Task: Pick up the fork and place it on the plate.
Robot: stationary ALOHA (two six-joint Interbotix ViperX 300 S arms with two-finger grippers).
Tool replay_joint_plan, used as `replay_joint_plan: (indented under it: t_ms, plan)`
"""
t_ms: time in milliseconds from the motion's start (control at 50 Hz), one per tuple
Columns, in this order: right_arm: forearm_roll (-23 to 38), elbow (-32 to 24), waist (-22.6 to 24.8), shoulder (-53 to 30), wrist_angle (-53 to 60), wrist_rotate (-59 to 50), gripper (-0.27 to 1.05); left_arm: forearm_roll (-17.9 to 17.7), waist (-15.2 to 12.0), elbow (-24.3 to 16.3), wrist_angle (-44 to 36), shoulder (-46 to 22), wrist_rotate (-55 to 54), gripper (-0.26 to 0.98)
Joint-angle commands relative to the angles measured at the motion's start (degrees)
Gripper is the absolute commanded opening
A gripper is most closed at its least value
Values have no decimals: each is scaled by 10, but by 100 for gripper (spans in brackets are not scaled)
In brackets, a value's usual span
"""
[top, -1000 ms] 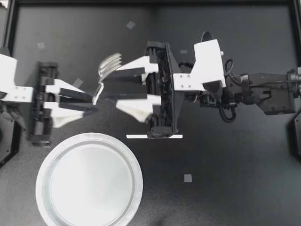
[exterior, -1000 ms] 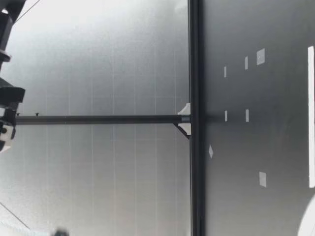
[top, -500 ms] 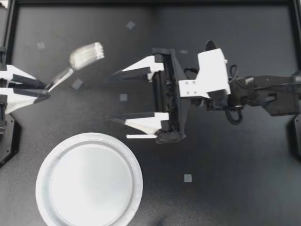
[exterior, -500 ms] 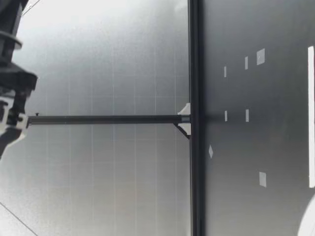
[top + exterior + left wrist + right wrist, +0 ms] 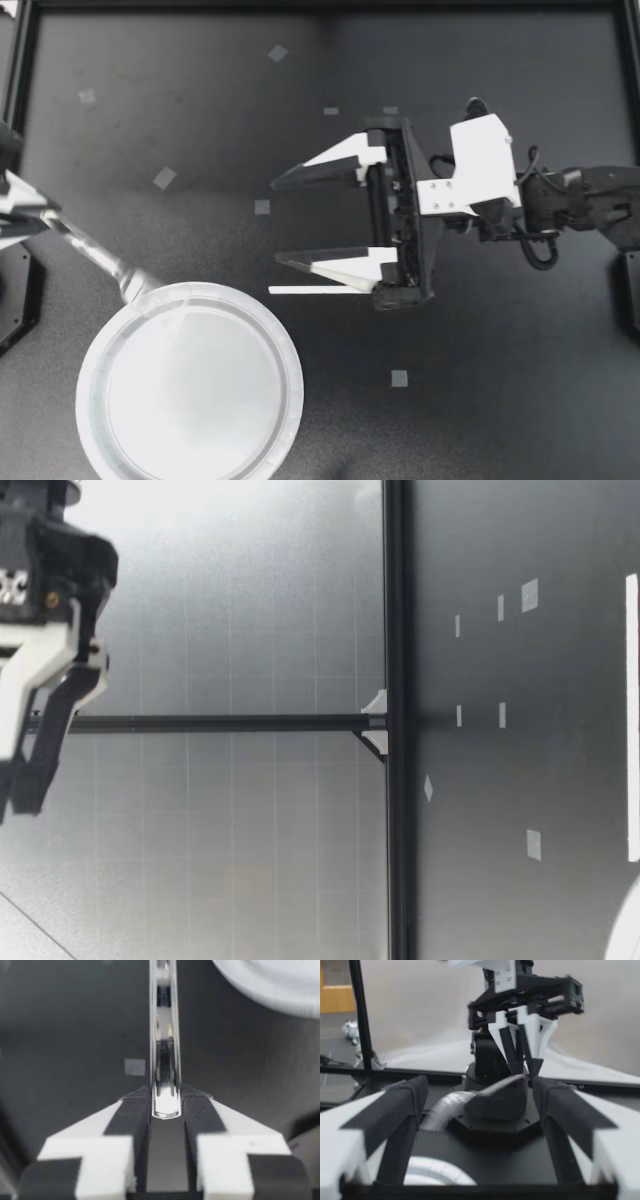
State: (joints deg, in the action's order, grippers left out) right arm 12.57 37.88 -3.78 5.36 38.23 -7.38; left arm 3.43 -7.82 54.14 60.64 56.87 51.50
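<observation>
At the far left, my left gripper pinches the thin end of the fork; in the left wrist view both fingers press the handle from two sides. The fork slants toward the plate; its wide end looks to be at the plate's rim, but it is blurry, so I cannot tell if it touches; it is not lying on the plate yet. Further right, my right gripper is spread wide and holds nothing; it is well apart from the fork. What could go wrong: the grip is only on the tip of the handle, so the fork could swing or slip; if it is let go too soon, it could tip off the rim onto the table.
</observation>
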Motion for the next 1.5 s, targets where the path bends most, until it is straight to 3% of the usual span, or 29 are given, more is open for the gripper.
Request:
replay_joint_plan:
  t_ms: [0, 360, 860, 1480]
  plan:
    - [-3, 1, -2, 26, -1, 1, 81, 0, -1, 6, -7, 2, 67, -7]
    - [-8, 25, -1, 43, 2, -2, 81, 10, 0, 94, -43, -68, 13, -7]
    - [-8, 40, 5, 32, 26, -15, 81, 7, -1, 125, -46, -92, -6, -7]
    - [-8, 40, 12, 13, 39, -31, 81, -15, -1, 164, -113, -148, -4, -7]
